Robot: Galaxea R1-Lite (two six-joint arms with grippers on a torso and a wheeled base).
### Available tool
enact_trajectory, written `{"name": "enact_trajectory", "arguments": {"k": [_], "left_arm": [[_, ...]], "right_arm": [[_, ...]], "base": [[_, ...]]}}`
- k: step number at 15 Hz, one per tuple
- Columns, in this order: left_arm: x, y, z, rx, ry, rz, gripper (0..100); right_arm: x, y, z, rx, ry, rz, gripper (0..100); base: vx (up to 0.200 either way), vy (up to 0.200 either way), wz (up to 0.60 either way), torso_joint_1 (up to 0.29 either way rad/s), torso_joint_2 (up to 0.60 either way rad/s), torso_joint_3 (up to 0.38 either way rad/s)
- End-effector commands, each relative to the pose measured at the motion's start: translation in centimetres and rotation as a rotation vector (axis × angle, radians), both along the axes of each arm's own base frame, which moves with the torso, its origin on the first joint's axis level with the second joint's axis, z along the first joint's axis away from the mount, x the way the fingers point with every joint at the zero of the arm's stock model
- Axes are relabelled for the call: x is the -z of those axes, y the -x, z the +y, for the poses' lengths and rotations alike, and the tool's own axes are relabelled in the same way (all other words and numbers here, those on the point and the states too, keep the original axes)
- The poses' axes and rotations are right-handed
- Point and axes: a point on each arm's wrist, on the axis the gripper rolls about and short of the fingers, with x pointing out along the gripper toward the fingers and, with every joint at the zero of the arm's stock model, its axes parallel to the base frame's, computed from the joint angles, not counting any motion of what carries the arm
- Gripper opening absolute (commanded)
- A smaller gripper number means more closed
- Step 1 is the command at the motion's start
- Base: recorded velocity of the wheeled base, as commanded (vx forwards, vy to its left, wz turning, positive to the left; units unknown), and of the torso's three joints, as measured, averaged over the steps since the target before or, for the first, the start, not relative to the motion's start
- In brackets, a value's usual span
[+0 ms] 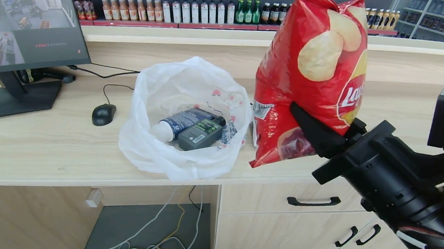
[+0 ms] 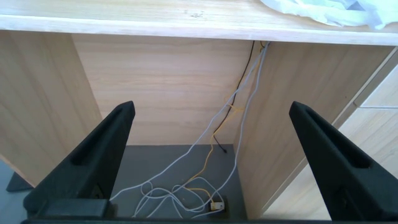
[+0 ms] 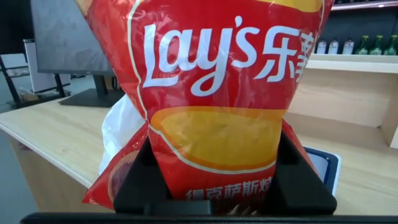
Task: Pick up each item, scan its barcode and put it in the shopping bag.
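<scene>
Nearest: left hand [image 2: 211, 109] hangs low in front of the table [image 1: 48, 143], about level with its near edge, facing the knee space with loose cables [image 2: 186, 186]. Its fingers are spread wide, with nothing between them.

Right hand [image 3: 216, 149] is clamped across the lower third of the red chip bag [image 1: 315, 76]. One finger lies on each face, and the film puckers inward at the pinch. The chip bag stands upright above the right part of the table, just right of the shopping bag [image 1: 150, 92].

Handling, as judged:
- light, air-filled and bulky;
- glossy film, likely slippery;
- contents brittle, so a hard squeeze would crush them;
- a safer hold is at a seam or the low body, with gentle pressure.

A pale printed patch [image 1: 262, 109] on its left edge may be the barcode; too small to tell.

The shopping bag sits open at mid-table with its thin walls slumped. It holds a blue-white bottle [image 1: 179, 123] and a dark grey bottle [image 1: 200, 132], lying touching. The opening looks tight for so tall a pack. Farther left are a mouse [image 1: 103, 114] and a monitor [image 1: 30, 21].
</scene>
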Motion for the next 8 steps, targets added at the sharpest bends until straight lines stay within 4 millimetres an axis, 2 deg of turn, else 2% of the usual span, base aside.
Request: {"name": "enact_trajectory", "arguments": {"k": [1, 3, 8], "left_arm": [[0.00, 0.00, 0.00, 0.001, 0.000, -0.001, 100], [0.00, 0.00, 0.00, 0.000, 0.004, -0.001, 100], [0.00, 0.00, 0.00, 0.000, 0.003, -0.001, 100]], "right_arm": [[0.45, -0.40, 0.44, -0.001, 0.012, 0.013, 0], [0.43, -0.64, 0.61, 0.000, 0.010, 0.013, 0], [0.61, -0.96, 0.93, -0.009, 0.001, 0.029, 0]], "base": [[0.000, 0.000, 0.00, 0.000, 0.00, 0.000], [0.000, 0.000, 0.00, 0.000, 0.00, 0.000], [0.000, 0.200, 0.00, -0.001, 0.00, 0.001]]}}
